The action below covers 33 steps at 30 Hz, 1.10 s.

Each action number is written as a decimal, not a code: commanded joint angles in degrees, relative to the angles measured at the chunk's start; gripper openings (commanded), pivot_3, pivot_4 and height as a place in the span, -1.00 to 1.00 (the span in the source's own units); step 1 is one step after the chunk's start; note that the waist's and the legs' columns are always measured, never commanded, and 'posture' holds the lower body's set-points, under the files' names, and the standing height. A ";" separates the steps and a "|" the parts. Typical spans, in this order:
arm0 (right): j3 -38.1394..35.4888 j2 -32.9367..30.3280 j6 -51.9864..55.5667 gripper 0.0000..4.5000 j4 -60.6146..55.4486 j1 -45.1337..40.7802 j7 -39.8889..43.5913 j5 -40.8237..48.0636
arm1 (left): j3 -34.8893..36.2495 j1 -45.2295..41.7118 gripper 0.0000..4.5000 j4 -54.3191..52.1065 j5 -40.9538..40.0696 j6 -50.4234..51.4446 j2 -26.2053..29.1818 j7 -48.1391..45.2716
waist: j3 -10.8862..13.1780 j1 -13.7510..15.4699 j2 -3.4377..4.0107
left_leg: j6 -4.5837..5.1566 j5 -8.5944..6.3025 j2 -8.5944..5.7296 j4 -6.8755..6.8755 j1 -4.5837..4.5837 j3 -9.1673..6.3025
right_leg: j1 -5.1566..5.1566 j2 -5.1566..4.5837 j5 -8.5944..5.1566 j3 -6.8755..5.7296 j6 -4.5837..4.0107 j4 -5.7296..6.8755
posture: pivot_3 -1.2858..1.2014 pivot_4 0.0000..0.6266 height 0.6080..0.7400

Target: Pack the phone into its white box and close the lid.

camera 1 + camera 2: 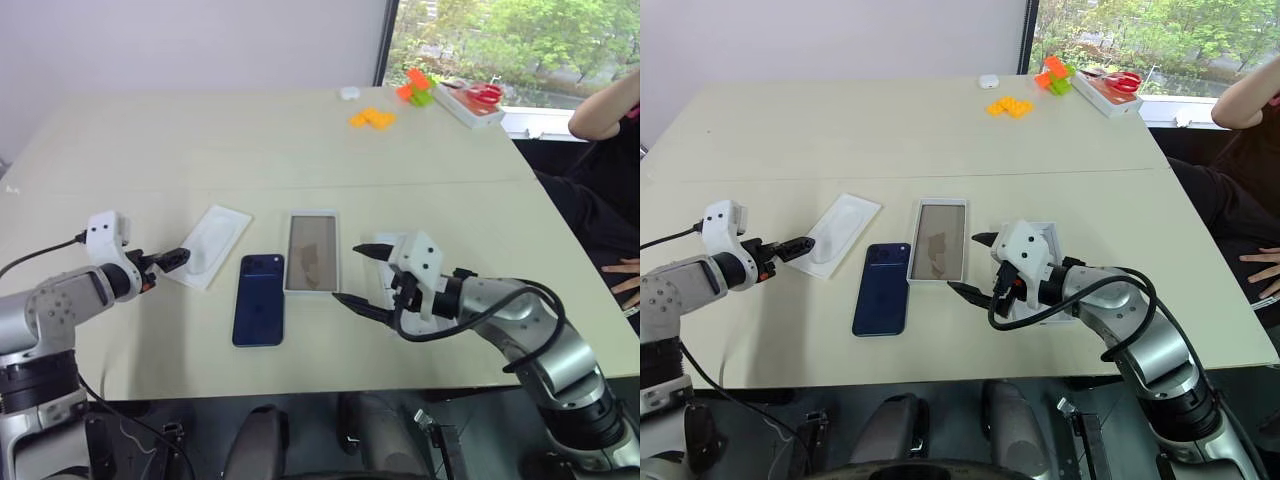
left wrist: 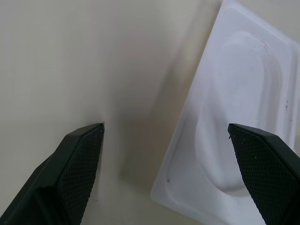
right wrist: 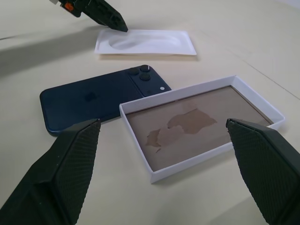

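Near the front edge of the pale desk, the phone lies flat, back upward, its camera square at the far corner. Just to its right, almost touching along one long side, lies the white box, open side up, its shiny floor showing brownish reflections. The right claw hangs low over the desk just right of the box, its two black fingers spread wide and holding nothing; in the right wrist view the box lies between the fingertips, with the phone just beyond it. Behind this claw's white housing a white shell, apparently the lid, rests on the desk, largely hidden by the arm. To the left of the phone, apart from it, a thin white moulded insert lies at an angle. The left claw is at the insert's near left edge, fingers also spread wide and empty; the left wrist view shows one fingertip over bare desk and the other over the insert's corner. Whether it touches the insert cannot be told. At the desk's far right lie orange blocks, orange and green pieces, a small white object and a tray with red scissors. A window shows trees; a person's arm and hand are at the right.
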 commanded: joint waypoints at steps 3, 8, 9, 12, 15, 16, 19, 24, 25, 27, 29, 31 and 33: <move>-1.19 -0.30 0.01 1.00 -3.03 0.18 -0.43 0.10 | 1.63 -2.96 0.97 1.83 -4.55 9.36 -0.47 -3.17 | -0.01 -0.08 0.00 | 0.00 0.00 -0.01 0.00 0.02 0.01 | 0.02 0.00 -0.03 0.00 0.06 0.01 | 0.03 -0.52 0.98; -1.06 -0.15 0.27 1.00 -3.18 0.08 -0.53 0.11 | 3.89 -3.96 0.97 2.38 -4.15 11.99 -1.06 -2.76 | -0.01 -0.12 0.00 | 0.00 0.00 0.00 0.00 0.02 0.00 | 0.02 -0.01 0.01 0.02 0.02 0.01 | 0.03 -0.52 0.98; -0.97 -0.09 0.32 1.00 -3.10 -0.08 -0.51 0.12 | 4.80 -4.10 0.76 2.67 -3.88 12.24 -1.33 -2.25 | -0.01 -0.12 0.00 | 0.00 0.00 0.00 0.00 0.02 0.00 | 0.02 -0.01 0.01 0.02 0.02 0.01 | 0.03 -0.52 0.98; -0.50 0.14 0.37 1.00 -2.80 -0.66 -0.31 0.08 | 7.19 -4.27 0.18 2.66 -3.59 12.76 -2.26 -1.30 | -0.01 -0.13 -0.01 | -0.01 0.00 0.00 0.00 0.02 0.00 | 0.02 -0.01 0.01 0.02 0.01 0.01 | 0.03 -0.52 0.98; -0.09 0.23 0.34 1.00 -2.65 -0.97 -0.09 -0.05 | 8.71 -4.41 -0.49 2.27 -3.35 13.12 -3.10 -0.36 | -0.01 -0.12 -0.01 | -0.01 0.01 0.01 0.00 0.01 -0.01 | 0.01 -0.01 0.01 0.01 0.01 0.01 | 0.03 -0.52 0.98; 0.00 0.28 0.50 1.00 -2.67 -1.20 -0.07 -0.01 | 10.39 -4.68 -0.74 1.95 -3.62 13.45 -3.91 0.21 | -0.01 -0.11 -0.02 | -0.01 0.01 0.01 0.00 0.01 -0.02 | 0.01 0.00 0.01 0.00 0.01 0.01 | 0.03 -0.52 0.98; 0.10 0.36 0.83 1.00 -2.70 -1.68 -0.03 0.10 | 13.80 -5.04 -0.99 0.90 -4.25 13.96 -5.53 1.19 | -0.02 -0.15 -0.03 | -0.02 0.01 0.02 0.00 0.01 -0.02 | 0.01 -0.01 0.02 0.00 0.01 0.01 | 0.03 -0.52 0.98; 0.13 0.34 1.40 1.00 -3.02 -2.18 0.17 0.38 | 22.82 -5.96 -0.99 -2.74 -8.14 15.79 -9.99 2.05 | -0.02 -0.20 -0.03 | -0.04 0.02 0.02 0.00 0.02 -0.03 | 0.01 0.00 0.03 0.00 0.00 0.02 | 0.03 -0.52 0.98; 0.15 0.35 1.49 1.00 -3.09 -2.29 0.21 0.42 | 24.94 -6.20 -0.99 -3.58 -8.98 16.08 -11.08 2.27 | -0.02 -0.20 -0.04 | -0.04 0.02 0.03 0.00 0.01 -0.03 | 0.00 0.00 0.03 0.01 0.00 0.02 | 0.03 -0.52 0.98; 0.14 0.28 1.65 1.00 -3.21 -2.45 0.34 0.53 | 29.17 -6.95 -0.99 -4.80 -10.77 17.02 -13.10 2.79 | -0.02 -0.20 -0.04 | -0.05 0.02 0.02 0.00 0.00 -0.03 | 0.01 0.00 0.03 0.00 0.00 0.01 | 0.03 -0.52 0.98; 0.03 0.13 1.79 1.00 -3.32 -2.54 0.53 0.63 | 32.01 -7.50 -0.99 -6.08 -12.23 18.38 -14.75 3.25 | -0.02 -0.18 -0.05 | -0.05 0.03 0.02 0.00 0.00 -0.03 | 0.01 0.00 0.03 0.00 0.00 0.01 | 0.03 -0.52 0.98; -0.25 -0.21 1.80 1.00 -3.27 -2.66 0.82 0.56 | 32.00 -7.07 -0.99 -9.43 -14.17 19.54 -16.82 3.40 | -0.02 -0.17 -0.05 | -0.06 0.03 0.01 0.00 -0.02 -0.04 | 0.00 0.00 0.03 -0.01 0.00 0.00 | 0.03 -0.52 0.98; -0.92 -0.91 1.61 1.00 -2.61 -3.07 1.42 0.37 | 29.58 -6.91 -0.99 -14.61 -17.99 19.85 -21.42 5.28 | -0.03 0.02 -0.06 | -0.08 0.04 0.01 0.00 -0.03 -0.04 | 0.01 -0.02 0.03 0.00 0.00 0.00 | 0.03 -0.52 0.98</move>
